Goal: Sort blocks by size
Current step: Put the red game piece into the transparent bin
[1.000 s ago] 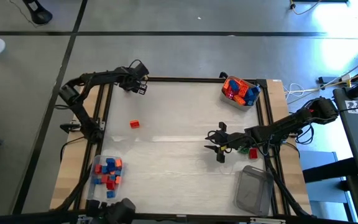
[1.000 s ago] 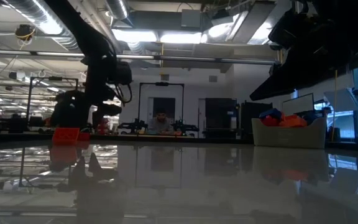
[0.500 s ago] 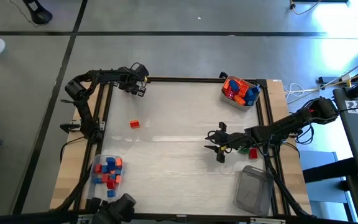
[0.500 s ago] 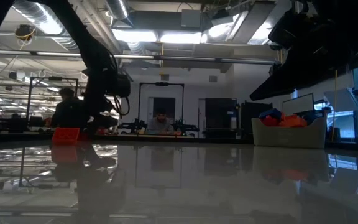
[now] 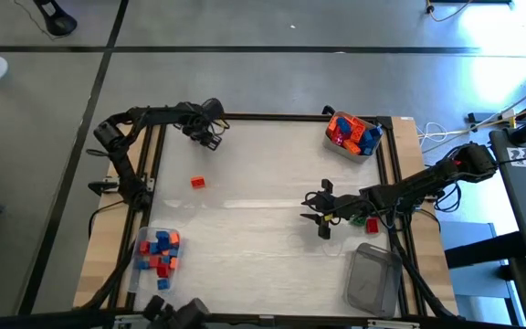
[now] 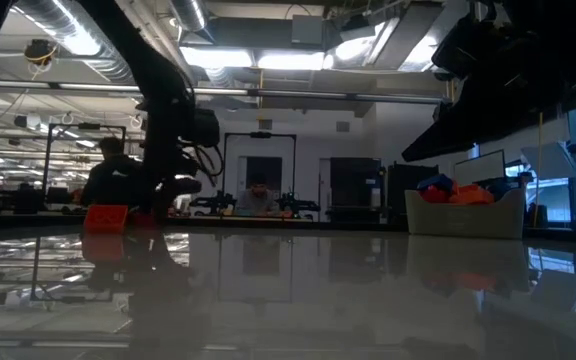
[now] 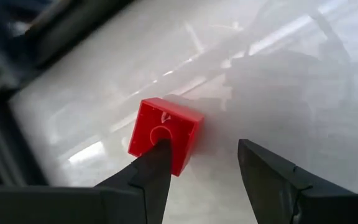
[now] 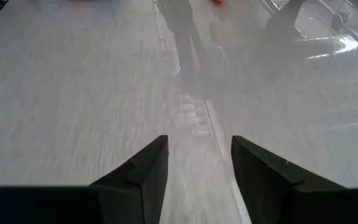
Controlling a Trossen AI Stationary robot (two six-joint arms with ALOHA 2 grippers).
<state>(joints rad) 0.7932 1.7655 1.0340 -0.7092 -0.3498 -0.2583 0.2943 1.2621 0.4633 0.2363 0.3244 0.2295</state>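
One red block [image 5: 197, 182] lies alone on the white table, left of centre; the low view shows the red block [image 6: 106, 217] too. My left gripper [image 5: 212, 131] hovers open near the table's far left corner, farther back than that block. In its wrist view the red block [image 7: 178, 127] lies hollow side up on the table past one fingertip, with the gap of the left gripper [image 7: 202, 147] bare. My right gripper [image 5: 311, 212] waits open over the table's right half, nothing between its fingers [image 8: 199, 142].
A tub [image 5: 352, 135] of orange, blue and red blocks stands at the far right. A clear tub [image 5: 156, 254] of red and blue blocks sits at the near left, another clear tub [image 5: 373, 279] at the near right. People sit beyond the table [image 6: 258, 195].
My left gripper has gone a little toward the table's right edge along the far edge, sunk slightly and rolled about its own axis, its fingers staying apart. The red block has kept its place.
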